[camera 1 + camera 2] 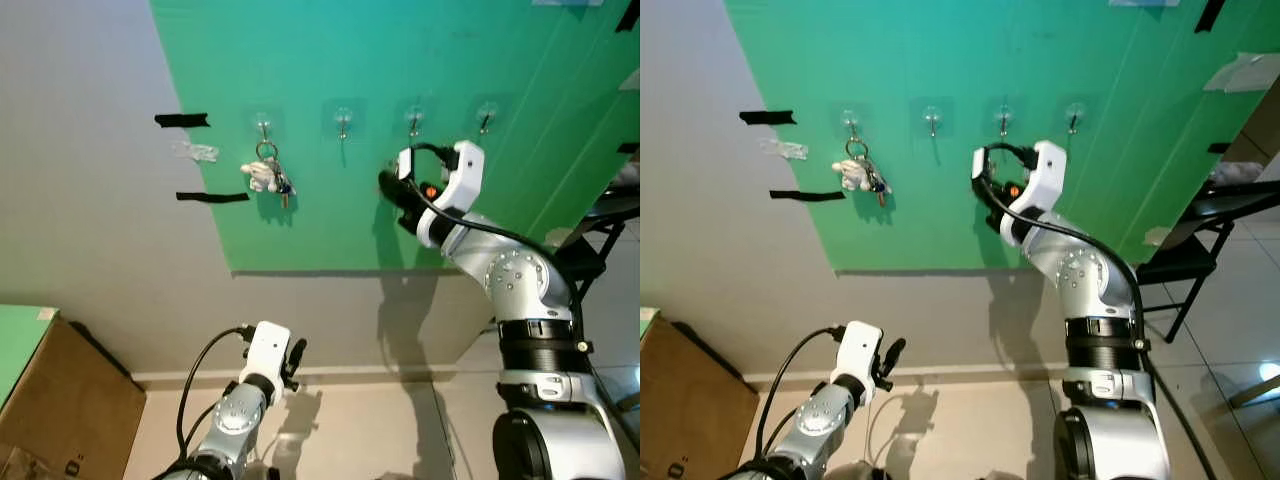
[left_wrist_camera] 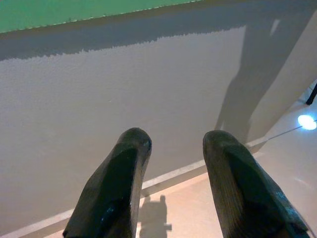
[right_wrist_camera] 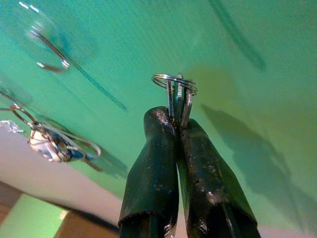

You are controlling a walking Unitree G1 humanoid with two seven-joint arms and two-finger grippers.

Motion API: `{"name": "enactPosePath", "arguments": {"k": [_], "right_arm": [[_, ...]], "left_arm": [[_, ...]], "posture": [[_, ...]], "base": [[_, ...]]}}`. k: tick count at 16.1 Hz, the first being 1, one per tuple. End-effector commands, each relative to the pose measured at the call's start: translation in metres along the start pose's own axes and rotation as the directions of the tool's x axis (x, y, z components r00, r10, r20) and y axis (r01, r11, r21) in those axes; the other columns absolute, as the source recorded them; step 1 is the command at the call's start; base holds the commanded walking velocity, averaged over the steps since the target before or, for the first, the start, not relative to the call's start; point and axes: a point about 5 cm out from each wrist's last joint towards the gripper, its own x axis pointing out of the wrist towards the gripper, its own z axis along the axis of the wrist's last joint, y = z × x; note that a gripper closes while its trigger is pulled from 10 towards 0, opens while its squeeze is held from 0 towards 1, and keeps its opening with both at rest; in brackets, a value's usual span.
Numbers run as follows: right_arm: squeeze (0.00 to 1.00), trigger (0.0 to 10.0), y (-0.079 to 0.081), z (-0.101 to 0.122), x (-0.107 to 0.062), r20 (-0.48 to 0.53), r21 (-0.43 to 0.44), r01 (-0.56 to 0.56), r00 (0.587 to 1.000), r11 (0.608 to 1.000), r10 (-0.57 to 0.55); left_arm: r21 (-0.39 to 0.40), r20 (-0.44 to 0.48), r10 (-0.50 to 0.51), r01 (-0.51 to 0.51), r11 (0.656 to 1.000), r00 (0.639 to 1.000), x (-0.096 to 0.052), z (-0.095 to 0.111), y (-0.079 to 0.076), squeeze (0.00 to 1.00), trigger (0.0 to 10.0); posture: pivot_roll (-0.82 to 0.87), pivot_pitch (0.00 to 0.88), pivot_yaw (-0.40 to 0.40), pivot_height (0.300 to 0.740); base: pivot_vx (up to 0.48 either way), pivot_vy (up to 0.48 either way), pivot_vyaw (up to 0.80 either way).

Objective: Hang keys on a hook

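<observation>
Lowest in the frame, at bottom centre-left of the left eye view, the left gripper [image 1: 293, 362] hangs low above the tan floor [image 1: 350, 430]; its wrist view shows the two black fingers [image 2: 116, 188] spread well apart with nothing between them, pointing toward the grey wall [image 2: 124, 99] and its pale baseboard. A brown cardboard box [image 1: 60, 410] sits in the lower left corner of the frame.

Higher, right of centre, the right arm is raised and bent toward the wall, and the right gripper [image 1: 388, 185] sits close in front of the green board [image 1: 400, 60]. In the right wrist view its fingers [image 3: 153, 163] are pressed together on a silver key ring [image 3: 174, 89], which sticks out just past the tips, close to the green surface.

On the board, along the upper part of the frame, four clear adhesive hooks run in a row. The leftmost hook [image 1: 264, 127] carries a hanging bunch of keys [image 1: 268, 176] with a white fob. The next hooks [image 1: 343, 122] and [image 1: 414, 120] are bare, as is the far right one [image 1: 486, 118]. The right gripper is just below and left of the third hook.

Two strips of black tape [image 1: 182, 120] lie on the grey wall at the upper left. A dark folding chair [image 1: 1200, 240] stands at the right edge.
</observation>
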Motion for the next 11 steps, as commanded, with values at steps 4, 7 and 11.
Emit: {"name": "enactPosePath", "arguments": {"k": [4,7,11], "right_arm": [[0.0,0.0,0.002,0.016,-0.004,0.063,-0.073,0.001,0.998,0.997,0.004],[0.0,0.0,0.005,0.022,-0.006,0.087,-0.09,-0.012,0.996,0.996,0.02],[0.0,0.0,0.005,0.025,-0.005,0.094,-0.081,-0.018,0.995,0.997,0.026]], "left_arm": [[0.013,-0.002,-0.009,0.009,1.0,1.0,-0.001,-0.001,-0.001,0.0,10.0],[0.019,-0.007,-0.02,0.02,1.0,1.0,-0.002,-0.003,-0.001,0.0,10.0],[0.021,-0.01,-0.027,0.027,0.999,1.0,-0.003,-0.005,-0.001,0.0,10.0]], "posture": [[-0.12,0.007,-0.018,0.722],[-0.13,0.0,-0.018,0.722],[-0.13,0.0,-0.019,0.722]], "base": [[0.0,0.0,0.0],[0.0,0.0,0.0],[0.0,0.0,0.0]]}}
